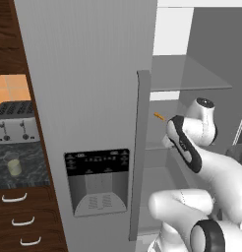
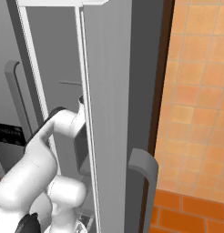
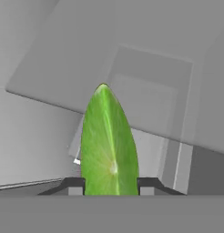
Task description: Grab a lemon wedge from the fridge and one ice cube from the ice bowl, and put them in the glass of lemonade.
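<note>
Your end effector (image 3: 110,185) pinches the lemon wedge (image 3: 109,143) by its broad base inside the open fridge (image 1: 93,74), tip pointing away. You should judge it light, soft and slick: keep pressure gentle across the flat faces. The glass of lemonade (image 1: 14,164) waits on the counter (image 1: 29,170) far left.

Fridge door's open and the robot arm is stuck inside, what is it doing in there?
The white arm is reaching into the open fridge. In the hand view its tool is shut on a bright green lemon wedge, one finger on each side. The glass of lemonade where the wedge should go waits on the dark counter to the left, in front of the toaster. A thin orange sliver lies on a fridge shelf.
</note>
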Available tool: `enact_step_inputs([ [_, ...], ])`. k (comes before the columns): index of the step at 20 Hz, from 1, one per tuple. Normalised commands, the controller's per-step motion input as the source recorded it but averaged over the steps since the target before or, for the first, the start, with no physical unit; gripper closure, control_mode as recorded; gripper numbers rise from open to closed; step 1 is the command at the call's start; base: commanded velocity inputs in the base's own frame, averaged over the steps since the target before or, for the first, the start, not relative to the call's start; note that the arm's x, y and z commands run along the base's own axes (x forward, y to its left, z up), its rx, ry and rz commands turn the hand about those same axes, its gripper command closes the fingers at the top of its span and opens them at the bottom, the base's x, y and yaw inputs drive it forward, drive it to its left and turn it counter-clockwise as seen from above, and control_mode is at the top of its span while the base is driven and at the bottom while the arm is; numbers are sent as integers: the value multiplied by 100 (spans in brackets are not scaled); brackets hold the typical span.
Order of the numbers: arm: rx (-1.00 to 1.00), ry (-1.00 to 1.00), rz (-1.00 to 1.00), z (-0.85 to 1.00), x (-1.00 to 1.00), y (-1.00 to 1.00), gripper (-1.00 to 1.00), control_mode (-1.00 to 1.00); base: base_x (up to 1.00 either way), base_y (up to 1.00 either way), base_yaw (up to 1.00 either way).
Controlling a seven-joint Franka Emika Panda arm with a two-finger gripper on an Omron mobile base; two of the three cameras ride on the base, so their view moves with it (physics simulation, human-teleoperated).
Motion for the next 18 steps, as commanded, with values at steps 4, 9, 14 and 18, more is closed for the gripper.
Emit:
enact_step_inputs([
  [4,0,-16,0,24,-100,28,100,-100,0,0,0],
  [9,0,-12,0,54,-100,22,100,-100,0,0,0],
  [14,0,-5,0,82,-95,12,100,-100,0,0,0],
  [18,0,-4,0,75,-86,3,100,-100,0,0,0],
])
